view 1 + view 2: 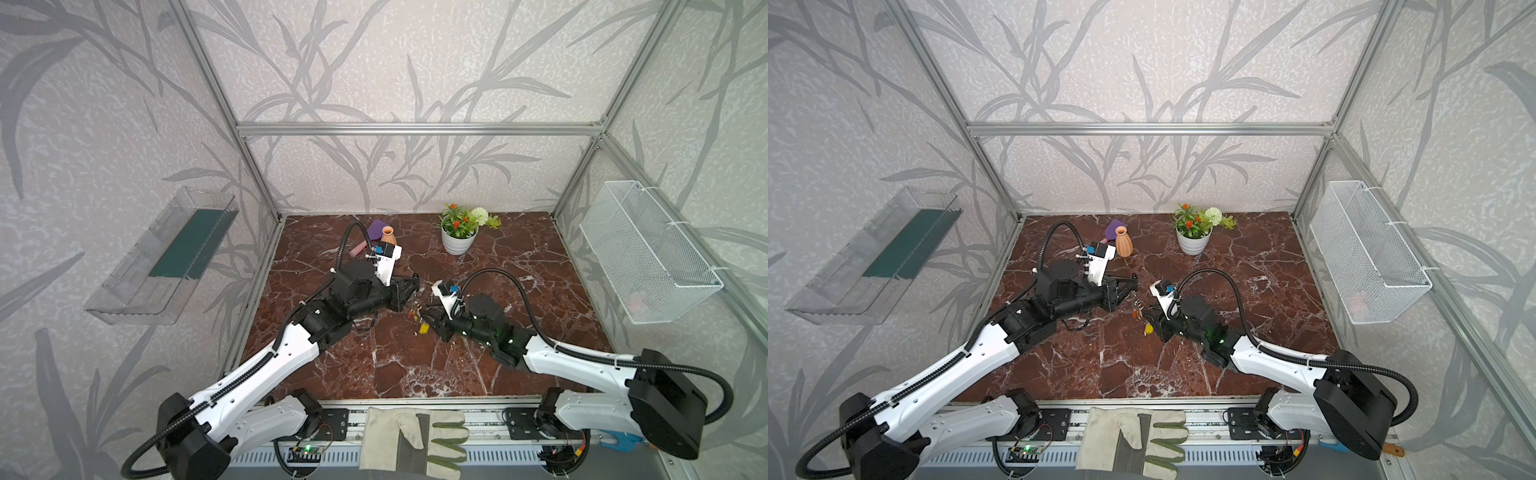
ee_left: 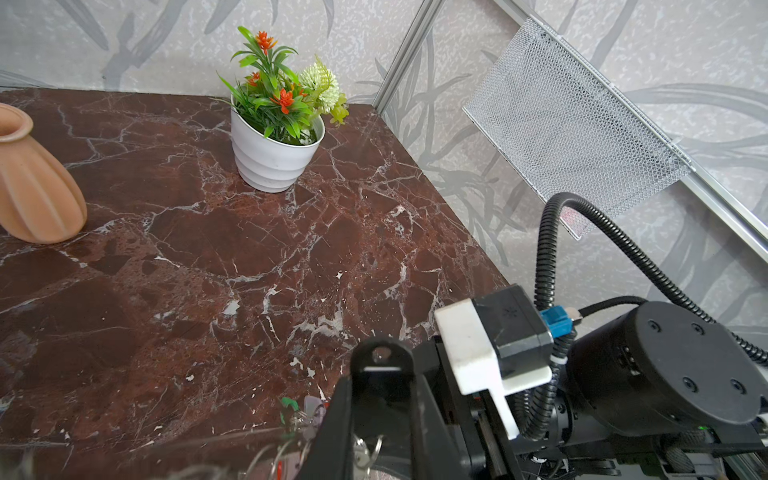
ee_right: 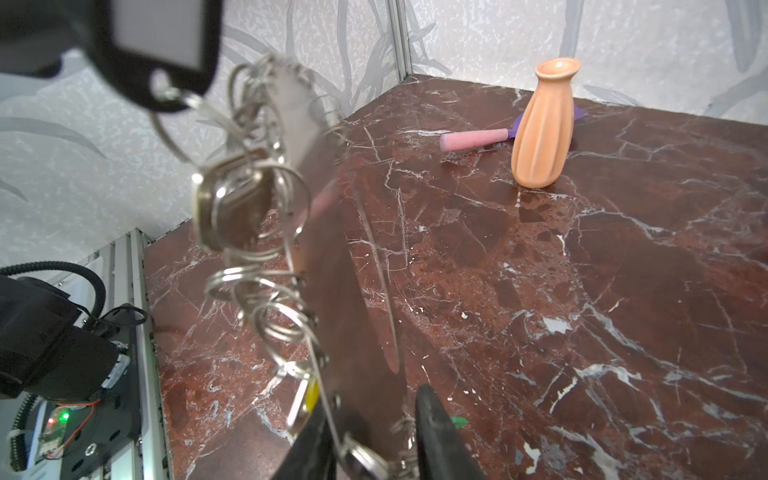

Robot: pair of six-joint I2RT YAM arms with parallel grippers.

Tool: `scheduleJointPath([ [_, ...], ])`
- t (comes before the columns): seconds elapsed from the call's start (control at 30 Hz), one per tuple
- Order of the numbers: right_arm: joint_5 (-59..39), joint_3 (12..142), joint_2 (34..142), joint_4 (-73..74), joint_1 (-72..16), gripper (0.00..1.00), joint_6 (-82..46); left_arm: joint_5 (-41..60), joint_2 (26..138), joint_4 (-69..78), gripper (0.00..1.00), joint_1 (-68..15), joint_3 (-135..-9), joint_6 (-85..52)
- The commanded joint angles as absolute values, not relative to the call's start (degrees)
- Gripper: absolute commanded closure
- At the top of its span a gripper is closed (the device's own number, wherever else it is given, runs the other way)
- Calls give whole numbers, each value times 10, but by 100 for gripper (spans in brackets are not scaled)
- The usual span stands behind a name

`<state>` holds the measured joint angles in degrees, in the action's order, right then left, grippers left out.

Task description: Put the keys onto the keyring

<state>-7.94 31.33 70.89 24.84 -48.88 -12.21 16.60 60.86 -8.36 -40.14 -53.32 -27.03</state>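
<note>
Keyring (image 3: 303, 137) was held up between both grippers at table (image 1: 395, 365) centre, lower end inside the right jaws.

Left gripper (image 1: 410, 286) had its fingers pressed nearly together, apparently pinching the keyring by its ring fringe, with the plate raised off the table. The plate's long axis ran from the left gripper, far-left, down to the right gripper (image 1: 428, 319), near-right, so the right arm was nearer the free end. Right fingers (image 3: 438, 432) sat either side of that lower end; can't tell if they touched it. Keys (image 1: 413, 313) were clustered just beside both tools. Yellow tag (image 1: 424, 328) was at the near end by the right gripper, hanging or lying unclear. The next move likely turned on that end sitting squarely between the right fingers.
</note>
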Motion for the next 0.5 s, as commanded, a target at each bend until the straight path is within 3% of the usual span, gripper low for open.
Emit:
scheduleJointPath([
  [0.0, -90, 330, 703, 259, -492, 76, -116, 172, 605, -66, 100, -404, -562, -271],
  [0.47, -187, 332, 675, 275, -495, 97, -119, 131, 606, -108, 100, -404, -571, -266],
])
